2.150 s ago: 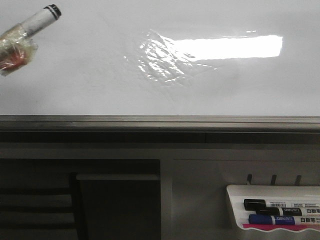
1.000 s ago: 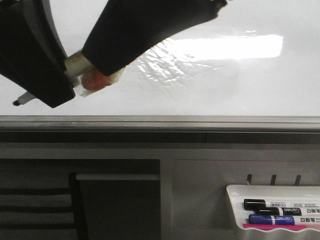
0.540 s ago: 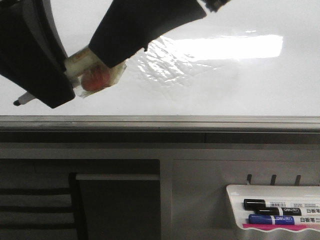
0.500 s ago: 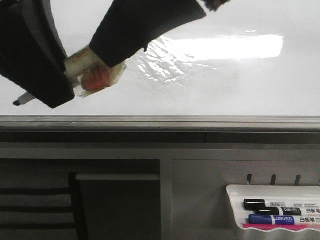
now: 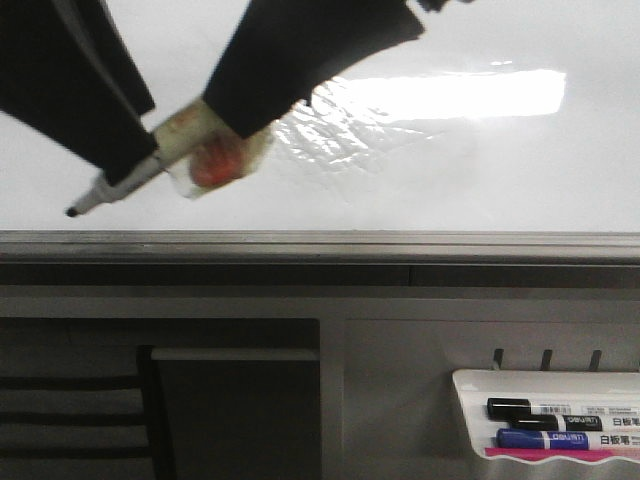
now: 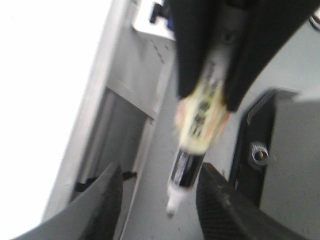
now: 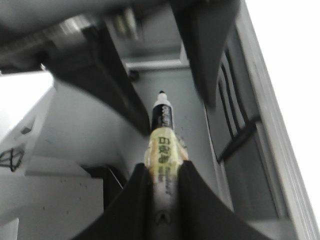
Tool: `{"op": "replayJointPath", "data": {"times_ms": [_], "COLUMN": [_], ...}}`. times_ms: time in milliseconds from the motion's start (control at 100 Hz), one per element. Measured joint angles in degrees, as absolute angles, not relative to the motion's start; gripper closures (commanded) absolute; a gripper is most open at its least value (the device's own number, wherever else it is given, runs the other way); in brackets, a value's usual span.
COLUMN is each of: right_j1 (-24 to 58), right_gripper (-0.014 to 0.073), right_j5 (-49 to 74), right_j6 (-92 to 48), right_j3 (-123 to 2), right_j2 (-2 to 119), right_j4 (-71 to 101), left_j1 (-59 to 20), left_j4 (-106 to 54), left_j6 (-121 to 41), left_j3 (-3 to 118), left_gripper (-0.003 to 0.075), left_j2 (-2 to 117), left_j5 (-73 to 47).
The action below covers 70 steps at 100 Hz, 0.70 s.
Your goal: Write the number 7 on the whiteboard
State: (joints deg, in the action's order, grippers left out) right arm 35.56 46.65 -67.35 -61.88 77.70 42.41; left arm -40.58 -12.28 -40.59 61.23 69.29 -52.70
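**Marker held slantwise before the whiteboard**

The right gripper has its jaws closed on a taped marker; its long axis slants, tip down toward the board's grey edge rail. The left gripper stands with jaws apart, straddling the tip. The whiteboard lies behind, partly masked by both grippers. A marker tray hangs lower right.

The front view looks forward, close to the whiteboard, whose grey edge rail crosses mid-frame, with a marker tray below. Each wrist view looks along its arm's fingers, very near the marker. All three views share that marker and the rail.
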Motion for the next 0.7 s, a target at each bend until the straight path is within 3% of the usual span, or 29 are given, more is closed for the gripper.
{"op": "replayJointPath", "data": {"times_ms": [360,540,700], "right_j1": [31.0,26.9,26.7], "right_gripper": [0.0639,0.0639,0.0639], "right_j5": [45.5,36.5,30.4], "right_j6": [-22.7,-16.9,-16.3], "right_j3": [-59.3,-49.7,-45.4], "right_j2": [65.0,57.9,55.5], "right_j4": [13.4,12.0,12.0], "left_j1": [-25.2,-18.2,-16.9], "left_j4": [-11.5,-13.0,-13.5], "left_j6": [-24.4,-22.1,-21.8], "left_j3": [53.4,45.7,43.5], "left_gripper": [0.046,0.0507,0.0542], "left_j2": [50.7,42.8,41.2], "left_j5": [-44.9,-39.1,-37.1]}}
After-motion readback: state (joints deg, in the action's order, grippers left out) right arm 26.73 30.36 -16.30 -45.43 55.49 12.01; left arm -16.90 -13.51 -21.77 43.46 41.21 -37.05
